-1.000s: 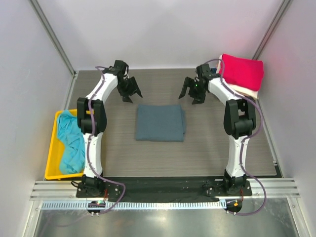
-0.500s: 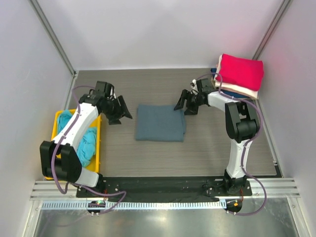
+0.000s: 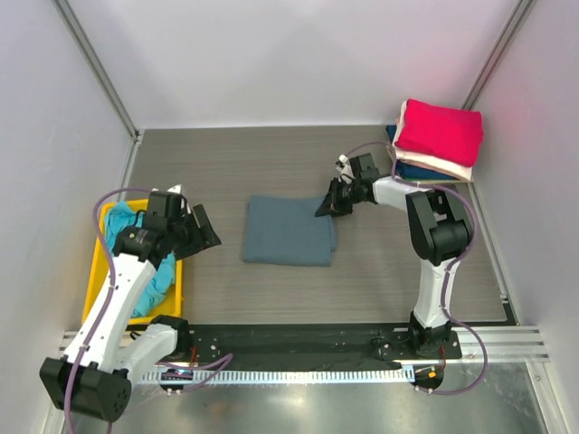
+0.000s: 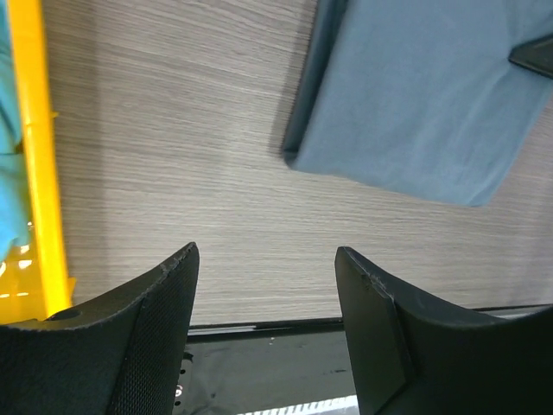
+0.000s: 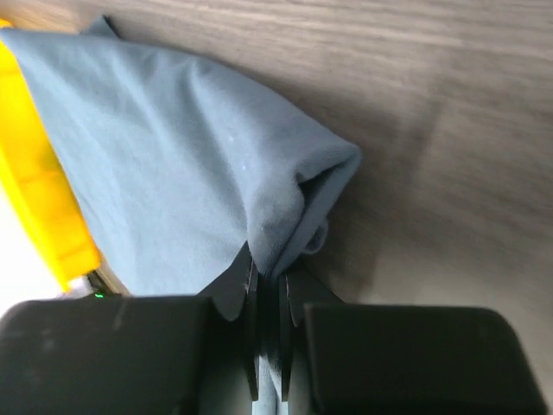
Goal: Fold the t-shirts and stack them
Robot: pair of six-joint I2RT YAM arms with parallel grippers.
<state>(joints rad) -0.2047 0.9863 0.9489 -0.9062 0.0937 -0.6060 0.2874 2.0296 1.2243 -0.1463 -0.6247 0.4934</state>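
Observation:
A folded slate grey-blue t-shirt [image 3: 288,231] [image 4: 415,104] [image 5: 181,164] lies mid-table. My right gripper [image 3: 327,206] [image 5: 275,275] is shut on its far right corner, and the cloth bunches up between the jaws. At the left, my left gripper [image 3: 204,233] [image 4: 266,259] hangs open above bare table next to the yellow bin, empty, a little left of the shirt. A bright teal t-shirt [image 3: 143,256] lies crumpled in that bin. The folded crimson t-shirt [image 3: 441,131] tops a stack at the back right, over a cream t-shirt [image 3: 457,168] and a navy t-shirt [image 3: 418,169].
The yellow bin [image 3: 101,287] [image 4: 39,164] sits at the table's left edge. Grey walls close in the left, back and right sides. A black strip and metal rail [image 3: 298,339] run along the near edge by the arm bases.
My right gripper dropped to the grey-blue shirt's far right corner and shut on it. The left arm swung to the front and left toward the bin, still open. The shirt shifted slightly left.

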